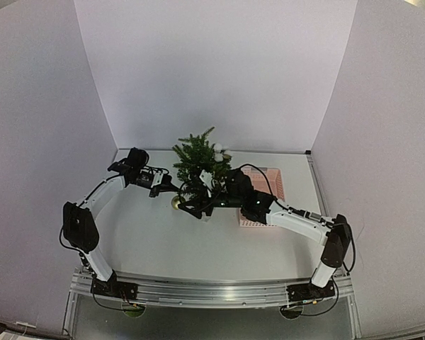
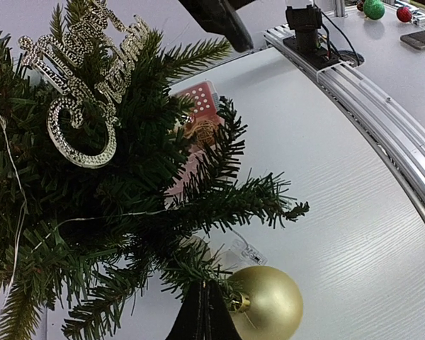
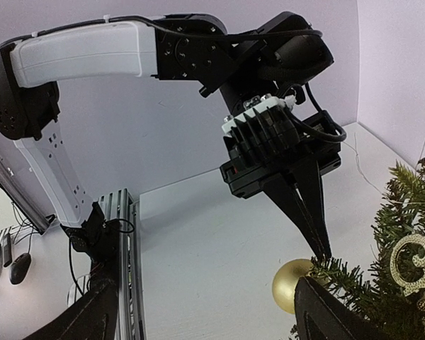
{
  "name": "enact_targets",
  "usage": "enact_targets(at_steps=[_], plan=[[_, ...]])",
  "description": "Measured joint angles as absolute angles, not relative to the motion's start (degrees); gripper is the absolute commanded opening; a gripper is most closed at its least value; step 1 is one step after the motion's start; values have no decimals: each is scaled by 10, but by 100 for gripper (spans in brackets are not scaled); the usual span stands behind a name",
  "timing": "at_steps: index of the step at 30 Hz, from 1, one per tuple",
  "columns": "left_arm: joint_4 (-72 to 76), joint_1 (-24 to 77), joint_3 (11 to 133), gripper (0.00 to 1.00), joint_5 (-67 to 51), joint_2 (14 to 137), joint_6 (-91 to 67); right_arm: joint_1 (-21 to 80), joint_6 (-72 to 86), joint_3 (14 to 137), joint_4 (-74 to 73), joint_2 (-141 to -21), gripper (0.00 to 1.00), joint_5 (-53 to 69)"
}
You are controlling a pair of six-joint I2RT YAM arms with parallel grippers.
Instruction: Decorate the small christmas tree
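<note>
The small christmas tree [image 1: 196,159] stands mid-table, with a glittery silver script ornament [image 2: 78,92] on it that also shows in the right wrist view [image 3: 414,265]. A thin light wire runs through its branches. A gold bauble [image 2: 265,303] [image 3: 292,285] [image 1: 176,203] sits at a low branch on the tree's left side. My left gripper [image 2: 205,301] [image 1: 176,193] is shut, its tips in the needles right beside the bauble's cap; whether they pinch its thread is not visible. My right gripper [image 3: 205,319] [image 1: 198,207] is open just in front of the tree, holding nothing.
A pink basket [image 1: 270,185] lies right of the tree under the right arm, visible through the branches [image 2: 200,99]. A clear plastic piece [image 2: 246,251] lies on the table under the tree. The metal rail [image 1: 212,290] runs along the near edge. Purple walls enclose three sides.
</note>
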State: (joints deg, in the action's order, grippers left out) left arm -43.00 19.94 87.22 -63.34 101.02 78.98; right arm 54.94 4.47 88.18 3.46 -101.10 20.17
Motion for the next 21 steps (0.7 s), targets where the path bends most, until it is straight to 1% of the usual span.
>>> enact_targets(at_steps=[19,21], plan=[[-384,209,848,0,-648,1016,750,549,39,882,35,-1020,85,199],[-384,210,845,1,-648,1016,749,549,39,882,35,-1020,86,199]])
